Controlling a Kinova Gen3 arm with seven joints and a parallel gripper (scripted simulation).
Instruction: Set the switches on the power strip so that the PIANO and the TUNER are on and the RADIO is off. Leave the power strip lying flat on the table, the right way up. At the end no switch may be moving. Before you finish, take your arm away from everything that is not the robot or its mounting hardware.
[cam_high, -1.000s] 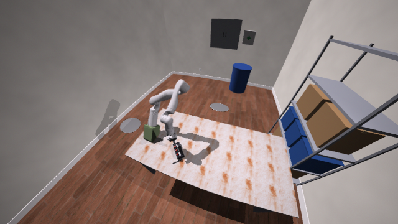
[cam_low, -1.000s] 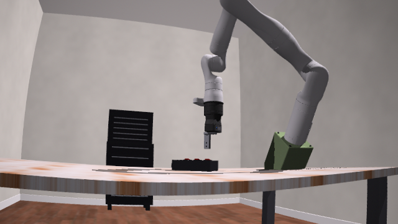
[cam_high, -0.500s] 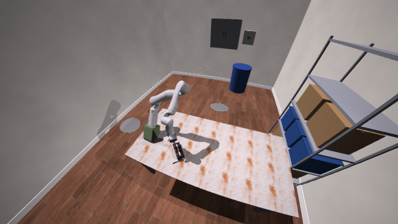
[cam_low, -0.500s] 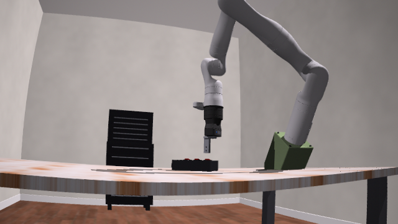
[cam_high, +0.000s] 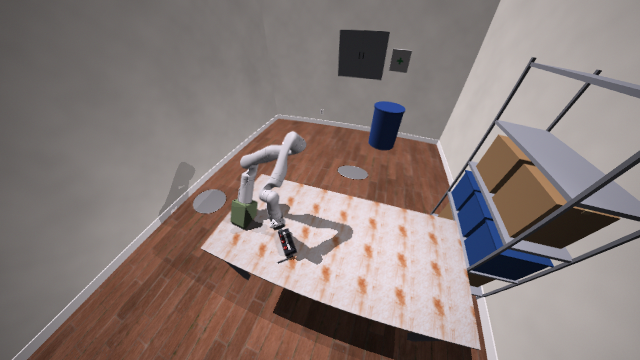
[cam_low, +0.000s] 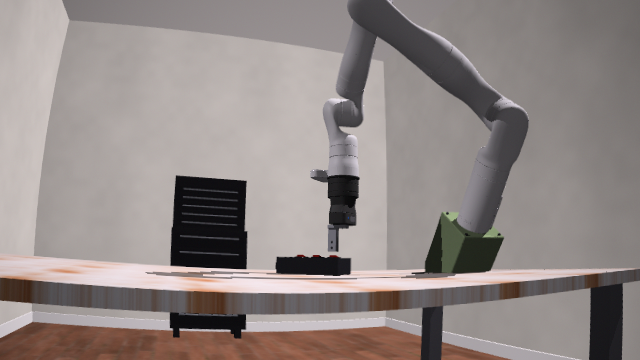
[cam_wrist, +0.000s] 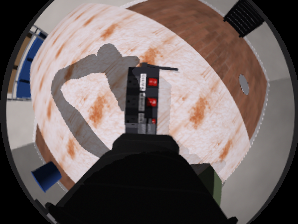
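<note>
A black power strip (cam_high: 287, 243) (cam_low: 313, 265) (cam_wrist: 143, 99) with red rocker switches lies flat on the rust-stained table (cam_high: 380, 250) (cam_low: 150, 290) (cam_wrist: 80, 36), the right way up. Three red switches show in the wrist view; the near end of the strip is hidden by my fingers. My gripper (cam_low: 333, 248) (cam_high: 278, 226) is shut and empty. It points straight down and hangs a short way above the strip's end nearest the arm's base. The labels are too small to read.
The arm's green base (cam_high: 244, 213) (cam_low: 462, 247) stands at the table's corner near the strip. A black cabinet (cam_low: 209, 225) stands behind the table. A metal shelf with boxes (cam_high: 525, 190) stands by the far end. A blue barrel (cam_high: 386, 125) is in the room's corner.
</note>
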